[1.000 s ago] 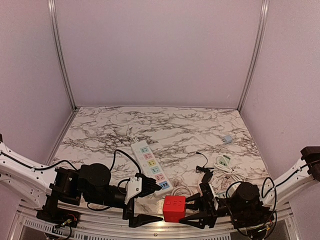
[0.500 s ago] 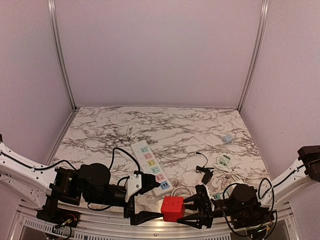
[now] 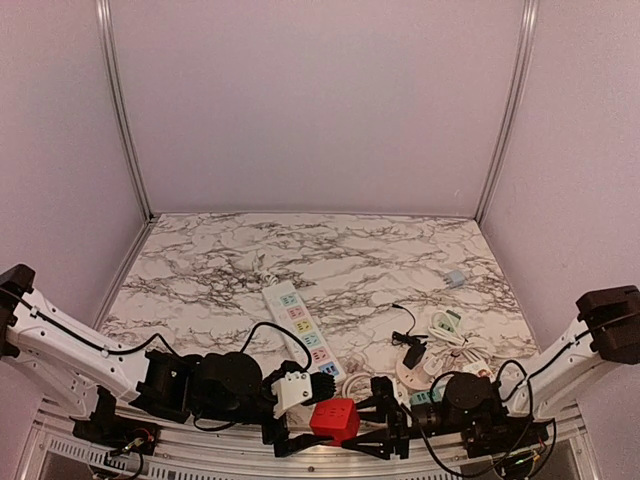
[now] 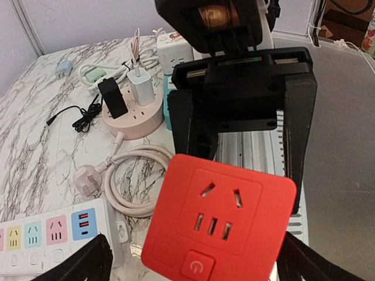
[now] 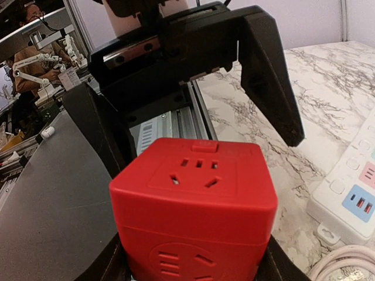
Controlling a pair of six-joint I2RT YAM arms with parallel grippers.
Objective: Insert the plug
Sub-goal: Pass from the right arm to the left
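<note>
Top view: the red socket cube (image 3: 334, 420) hangs at six o'clock, pinched in the right gripper (image 3: 352, 428). The left gripper (image 3: 306, 428) gapes wide at its nine.

Left wrist: cube at six, power strip (image 4: 53, 234) at eight.

Right wrist: cube low at six, left fingers (image 5: 266, 76) splayed at twelve.

A robotics lab: panelled booth walls (image 3: 320, 100), another robot rig (image 5: 28, 65) beyond.

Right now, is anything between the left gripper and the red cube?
Nothing visible. The left gripper is open and faces the red cube directly, with one finger on either side of it. The right gripper grips the cube from the opposite side. The power strip lies farther back on the table, outside that gap.
</note>
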